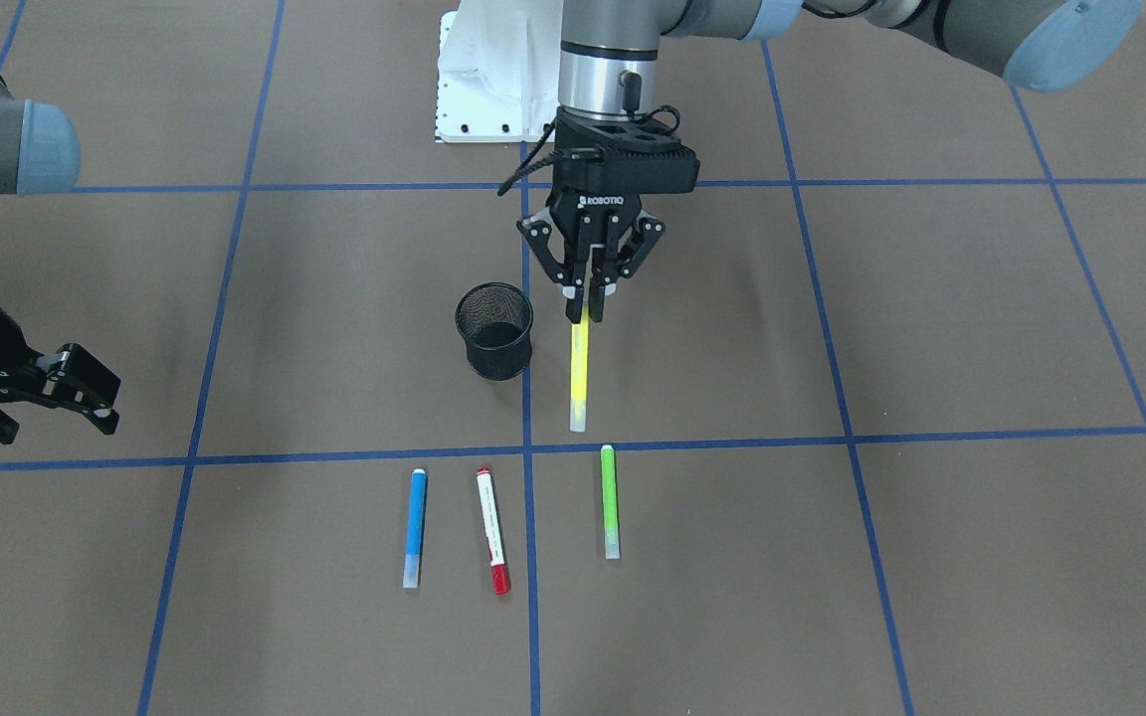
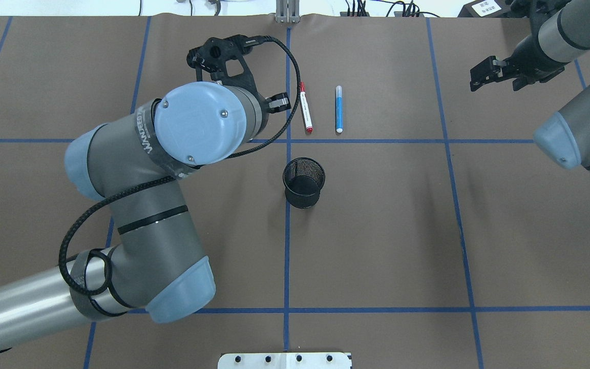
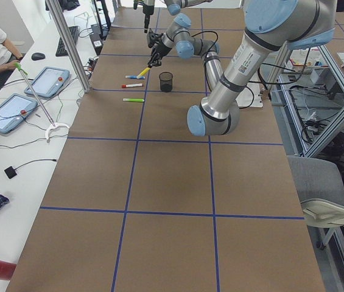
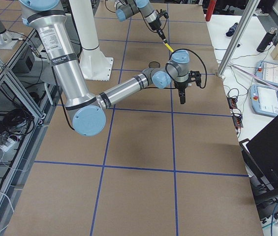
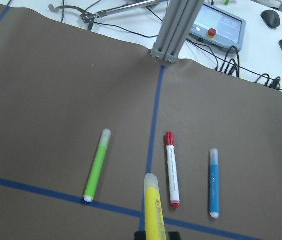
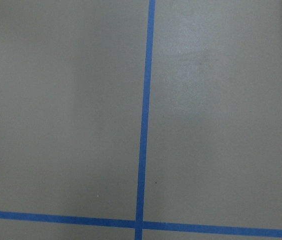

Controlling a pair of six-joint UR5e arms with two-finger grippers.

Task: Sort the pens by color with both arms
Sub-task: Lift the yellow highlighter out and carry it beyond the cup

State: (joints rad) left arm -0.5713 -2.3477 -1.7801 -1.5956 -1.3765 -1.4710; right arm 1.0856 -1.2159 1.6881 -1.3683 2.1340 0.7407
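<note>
My left gripper (image 1: 584,313) is shut on the top end of the yellow pen (image 1: 580,373), which hangs tilted just beside the black mesh cup (image 1: 494,330). The yellow pen also shows at the bottom of the left wrist view (image 5: 153,205). The blue pen (image 1: 415,527), the white pen with red caps (image 1: 491,530) and the light green pen (image 1: 610,501) lie side by side on the table. In the overhead view my left arm hides the green pen. My right gripper (image 1: 61,418) is open and empty, far off to the side.
The brown table is marked with blue tape lines (image 1: 527,452). The white pedestal base (image 1: 493,80) stands behind the cup. The right wrist view shows only bare table and tape. Operator stations and an aluminium post (image 5: 173,30) line the far edge.
</note>
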